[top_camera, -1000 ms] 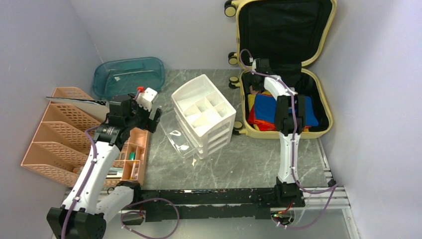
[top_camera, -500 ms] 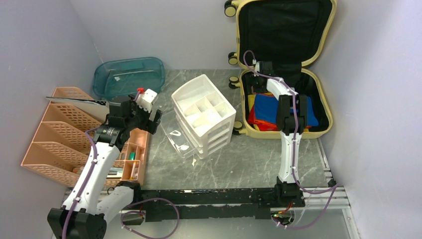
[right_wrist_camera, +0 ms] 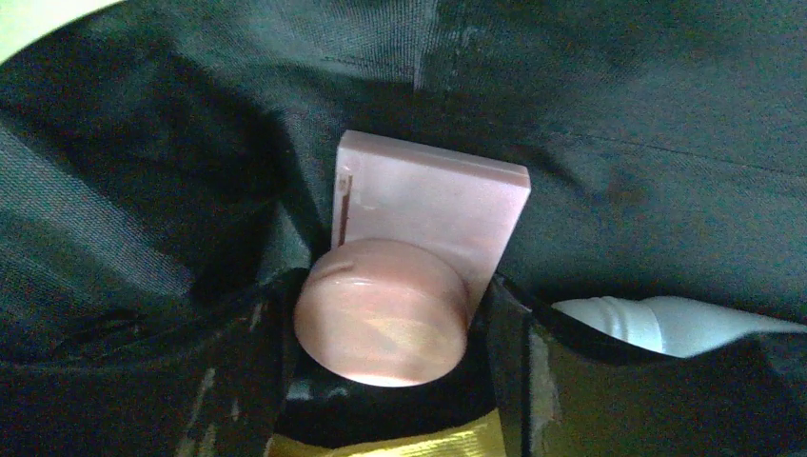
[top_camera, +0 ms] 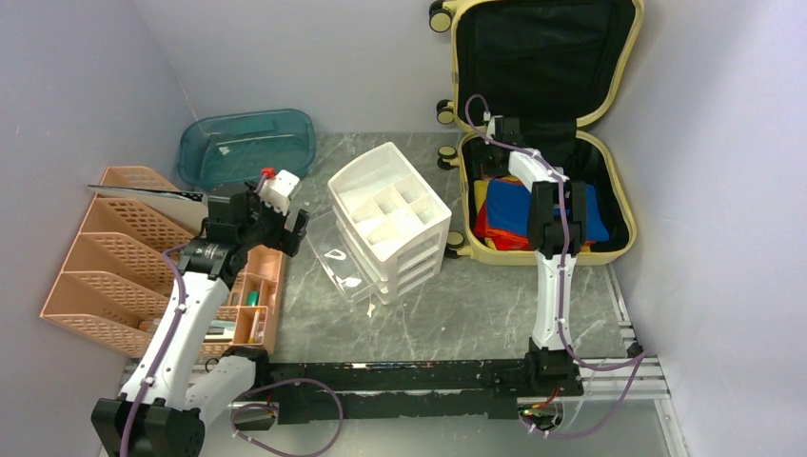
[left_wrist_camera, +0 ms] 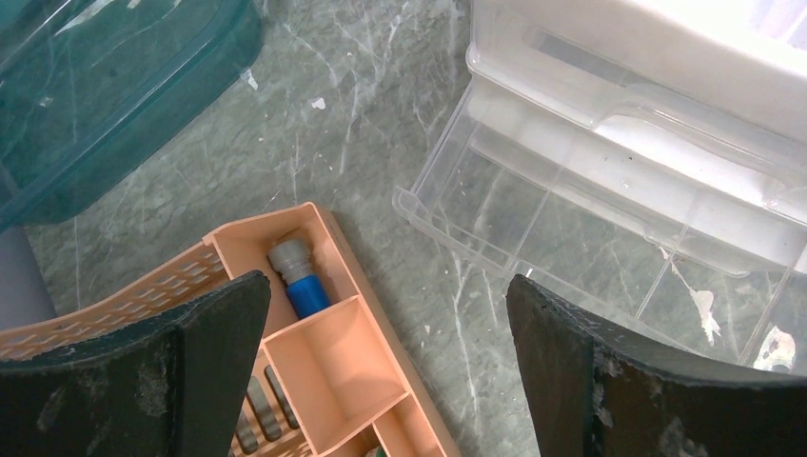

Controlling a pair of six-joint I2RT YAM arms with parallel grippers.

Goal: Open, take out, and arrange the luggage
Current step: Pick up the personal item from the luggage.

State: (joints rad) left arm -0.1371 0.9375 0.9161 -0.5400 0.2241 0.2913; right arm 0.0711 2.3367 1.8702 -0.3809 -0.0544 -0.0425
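Note:
The luggage [top_camera: 623,205], a pale yellow hard-shell suitcase, lies open at the back right with its black-lined lid [top_camera: 542,57] standing up. Folded blue, red and yellow clothes [top_camera: 509,205] fill its base. My right gripper [top_camera: 489,152] reaches into the back left corner of the base. In the right wrist view its fingers are on both sides of a round pink object [right_wrist_camera: 381,319], which leans on a flat pink block [right_wrist_camera: 433,205]; the right gripper [right_wrist_camera: 385,333] is closing on it. My left gripper [top_camera: 284,231] hangs open and empty [left_wrist_camera: 390,362] over the corner of a peach organizer [left_wrist_camera: 324,371].
A white tube [right_wrist_camera: 666,324] lies beside the right finger against the black lining. A teal tray [top_camera: 247,143] sits at the back left. A white drawer unit [top_camera: 390,214] stands mid-table with a clear drawer [top_camera: 338,262] pulled out. The peach file rack [top_camera: 114,257] lines the left.
The right gripper's jaws have narrowed onto the round pink object, and its wrist has shifted slightly right. The left arm has barely moved.

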